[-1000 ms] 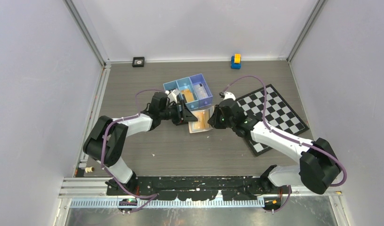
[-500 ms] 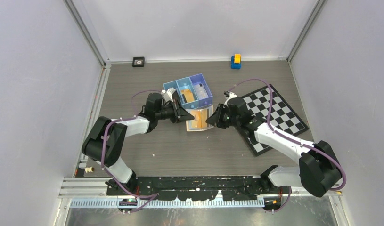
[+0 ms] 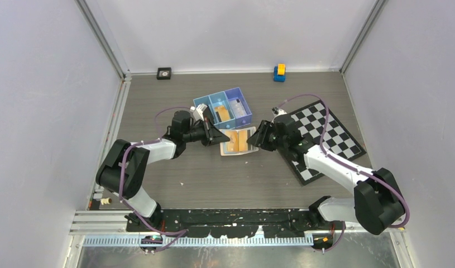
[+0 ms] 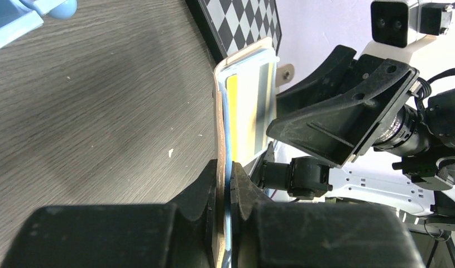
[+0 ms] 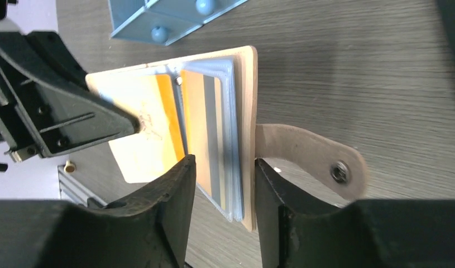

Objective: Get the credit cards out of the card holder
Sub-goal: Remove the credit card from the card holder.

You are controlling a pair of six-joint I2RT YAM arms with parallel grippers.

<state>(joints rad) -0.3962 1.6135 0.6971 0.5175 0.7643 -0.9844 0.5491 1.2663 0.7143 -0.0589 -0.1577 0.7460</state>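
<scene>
The tan card holder (image 3: 239,141) is spread open just in front of the blue tray, held off the table between both arms. My left gripper (image 3: 220,137) is shut on its left edge; in the left wrist view the gripper (image 4: 225,174) pinches the tan cover (image 4: 218,123) together with a clear sleeve. Credit cards (image 5: 205,125) sit in the clear sleeves, an orange-yellow one (image 4: 231,111) showing. My right gripper (image 3: 257,138) stands open, its jaws (image 5: 225,167) straddling the sleeves and right cover, with a gap on the left side. The snap tab (image 5: 309,153) sticks out to the right.
A blue three-compartment tray (image 3: 223,106) with small items stands right behind the holder. A chessboard (image 3: 324,134) lies to the right, under the right arm. A yellow and blue toy (image 3: 279,71) and a small black square object (image 3: 164,73) sit at the back wall.
My left gripper has closed on the holder's left edge. My right gripper, shut on the holder before, has opened. The holder now lies wider open.
</scene>
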